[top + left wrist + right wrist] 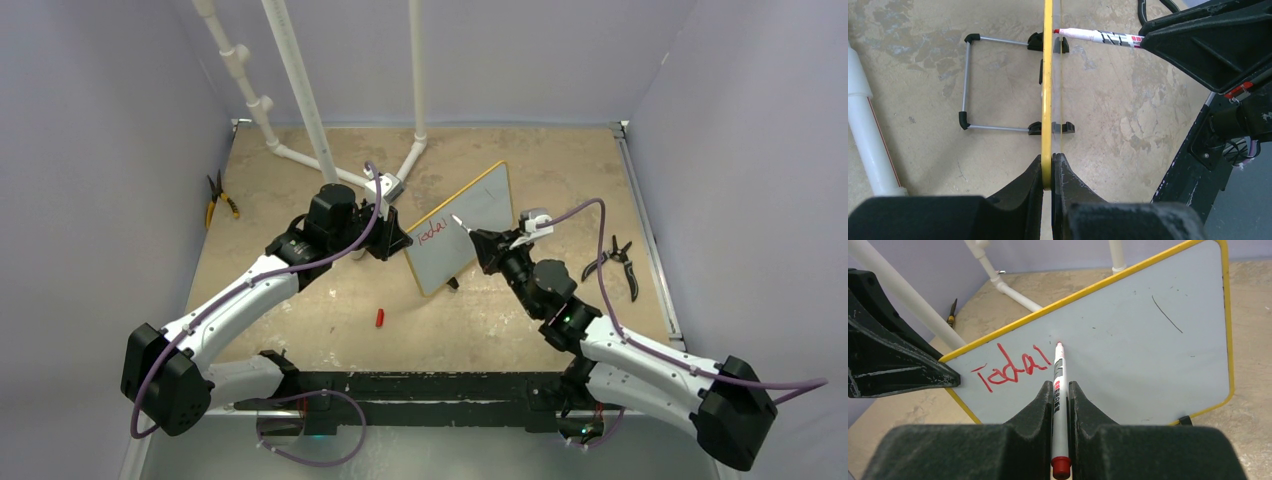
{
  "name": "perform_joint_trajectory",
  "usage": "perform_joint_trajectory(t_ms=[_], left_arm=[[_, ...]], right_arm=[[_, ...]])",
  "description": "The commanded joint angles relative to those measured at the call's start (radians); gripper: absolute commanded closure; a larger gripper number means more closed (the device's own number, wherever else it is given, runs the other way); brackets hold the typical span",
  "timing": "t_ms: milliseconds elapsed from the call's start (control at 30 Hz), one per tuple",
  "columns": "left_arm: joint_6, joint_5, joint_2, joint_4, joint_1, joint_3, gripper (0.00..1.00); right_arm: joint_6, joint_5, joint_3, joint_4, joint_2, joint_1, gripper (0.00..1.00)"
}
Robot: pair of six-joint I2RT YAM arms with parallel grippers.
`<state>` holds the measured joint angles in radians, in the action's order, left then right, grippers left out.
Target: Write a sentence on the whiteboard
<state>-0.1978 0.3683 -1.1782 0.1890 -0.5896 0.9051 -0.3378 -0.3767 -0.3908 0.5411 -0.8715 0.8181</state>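
Right gripper (pixel 1060 388) pinching a marker (pixel 1058 371), tip touching the whiteboard (pixel 1148 355) just beside the red writing (pixel 1007 359); left gripper (pixel 1048 162) clamped tight on the whiteboard's yellow edge.

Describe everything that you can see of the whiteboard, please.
The whiteboard is a small white rectangle with a thin yellow frame and rounded corners. It stands nearly upright on the table on black feet, with a wire stand behind it. Red letters, roughly "Toda" and one more stroke, begin a line; a thin dark mark sits further right. The left end effector pinches its edge, and the marker in the right end effector seems to touch it.
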Motion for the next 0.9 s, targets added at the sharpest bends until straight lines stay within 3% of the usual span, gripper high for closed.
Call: perform_joint_trajectory(t_ms=[0, 867], left_arm=[[0.037, 0.027, -0.011, 0.01, -0.001, -0.014, 1.0], [0.036, 0.037, -0.014, 0.008, 0.001, -0.011, 1.0]], right_arm=[[0.026, -0.005, -0.043, 0.061, -0.008, -0.01, 1.0], [-0.026, 0.104, 0.041, 0.028, 0.013, -0.01, 1.0]])
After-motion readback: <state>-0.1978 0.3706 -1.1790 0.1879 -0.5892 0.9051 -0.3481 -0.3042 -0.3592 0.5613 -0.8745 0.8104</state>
